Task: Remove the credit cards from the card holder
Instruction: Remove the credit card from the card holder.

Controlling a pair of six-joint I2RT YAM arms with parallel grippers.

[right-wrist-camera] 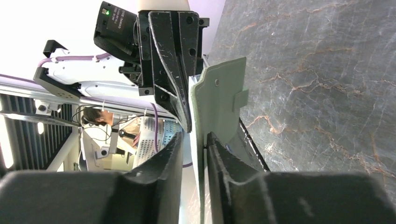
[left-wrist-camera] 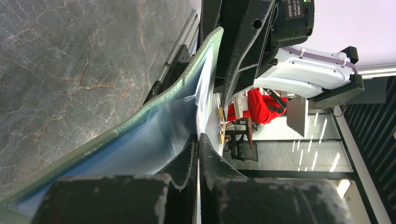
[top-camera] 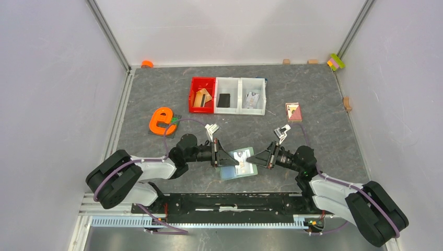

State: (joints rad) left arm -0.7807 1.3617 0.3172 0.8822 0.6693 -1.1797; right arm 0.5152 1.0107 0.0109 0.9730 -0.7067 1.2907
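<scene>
Just in from the middle of the worktop's near edge, the card holder point(top-camera: 245, 171) is open between the two arms, which reach in from either side and meet over it. The left gripper point(left-wrist-camera: 198, 136) has its fingers pressed together, with the thin edge of a pale credit card point(left-wrist-camera: 204, 88) running down to their tips beside the holder's curved green flap; whether the card is pinched I cannot tell. The right gripper point(right-wrist-camera: 194, 136) has its fingers a little apart, with the holder's tabbed flap standing in the gap. Farther back towards the left edge an orange letter e point(top-camera: 162, 120) lies on a dark pad, and towards the right a pink square item point(top-camera: 294, 111) lies flat. Beyond them, a red bin point(top-camera: 194, 86) and two white bins point(top-camera: 240, 83) sit side by side, touching; a tan-gold card point(top-camera: 201, 99) lies in the red one. Small wooden blocks point(top-camera: 286, 61) dot the far edge.
</scene>
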